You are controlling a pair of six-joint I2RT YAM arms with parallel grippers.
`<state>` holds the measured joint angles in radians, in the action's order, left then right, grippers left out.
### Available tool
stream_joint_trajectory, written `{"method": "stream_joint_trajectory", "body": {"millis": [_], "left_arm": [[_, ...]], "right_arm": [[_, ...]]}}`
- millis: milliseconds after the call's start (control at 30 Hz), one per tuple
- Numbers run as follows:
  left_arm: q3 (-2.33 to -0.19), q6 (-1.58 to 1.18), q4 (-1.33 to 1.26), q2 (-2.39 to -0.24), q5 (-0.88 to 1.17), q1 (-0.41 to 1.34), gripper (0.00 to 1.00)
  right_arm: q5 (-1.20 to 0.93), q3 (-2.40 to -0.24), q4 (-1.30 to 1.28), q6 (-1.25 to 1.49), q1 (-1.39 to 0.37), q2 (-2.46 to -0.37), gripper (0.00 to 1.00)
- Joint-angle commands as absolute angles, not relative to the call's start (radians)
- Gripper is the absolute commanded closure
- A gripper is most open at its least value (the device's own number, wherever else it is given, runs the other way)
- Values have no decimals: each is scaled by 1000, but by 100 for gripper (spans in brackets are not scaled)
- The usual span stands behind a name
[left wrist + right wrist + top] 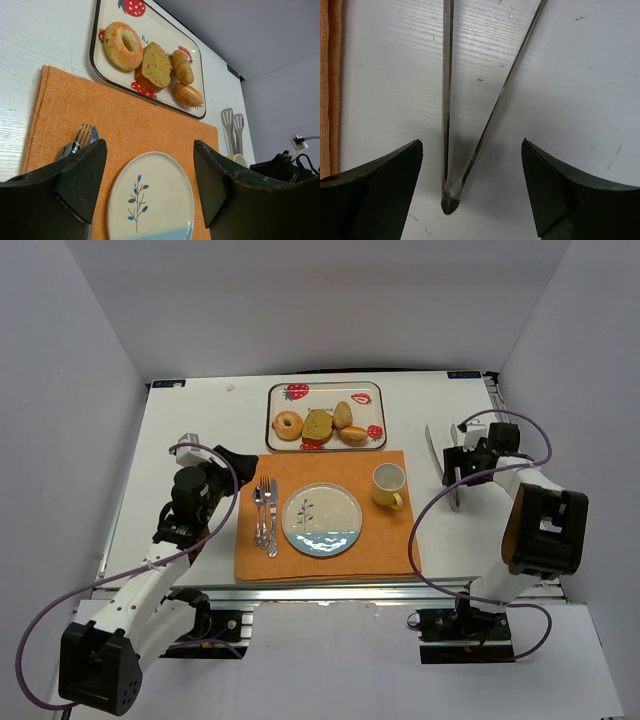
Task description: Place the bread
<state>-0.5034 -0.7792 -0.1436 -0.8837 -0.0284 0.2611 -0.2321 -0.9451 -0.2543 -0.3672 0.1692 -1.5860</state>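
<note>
**A:** Both sets of jaws stand wide apart with nothing in them. The right gripper [472,144] hangs over the tongs [449,197], whose hinge end sits low in the centre of its wrist view with a finger on either side. I see no contact. The left gripper [149,144] hovers over the placemat [125,115], with the plate [165,185] at bottom centre of its view.

**B:** So the step in hand?

**A:** Taking up the tongs, I'd judge. Come straight down with both arms of the tongs centred between the fingers, then close a little way up from the hinge. Too near the hinge and the thin metal could pivot or slip.

**B:** And the bread [318,426]?

**A:** It's on the strawberry tray [330,393], top centre of the overhead view, beyond the placemat and well away from the right gripper. There are four pieces packed close:
- a sugared doughnut [123,45] at the left
- a thick speckled slice [155,67] beside it
- an oval roll [182,66]
- a glazed bun [188,94] at the lower right

They look soft, so I'd squeeze lightly.
</note>
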Motion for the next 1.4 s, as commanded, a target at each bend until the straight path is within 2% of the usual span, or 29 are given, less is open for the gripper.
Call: {"method": "stream_joint_trajectory", "body": {"millis": [0,233,533,600,667,833,933,1000,1100,1233,1367], "left_arm": [[-497,-779,-158,-864,-29,256,21],[-477,-785,-158,-844,-40,256,20],[-483,-781,-160,-857,-46,256,20],[-483,-779,-160,-857,-48,256,20],[-483,-776,-158,-858,-49,256,20],[-483,-775,-158,-857,-51,256,20],[-485,-775,-155,-854,-54,256,20],[-488,-772,-149,-851,-55,256,20],[-497,-767,-137,-845,-57,256,20],[-511,-764,-127,-841,-61,256,20],[-512,-769,-135,-839,-63,256,20]], "right_arm": [[-273,-1019,-238,-299,169,-1649,17],[-200,-1060,-181,-271,150,-1762,20],[-121,-1011,-146,-305,109,-1798,27],[-107,-1003,-152,-313,107,-1810,31],[-84,-997,-160,-331,106,-1818,40],[-35,-973,-158,-380,106,-1829,52],[-55,-977,-166,-393,106,-1822,68],[-101,-1000,-187,-400,106,-1801,85],[-196,-1049,-257,-417,106,-1740,93],[-433,-1189,-382,-411,95,-1660,96],[-512,-1319,-455,-374,19,-1625,85]]}}
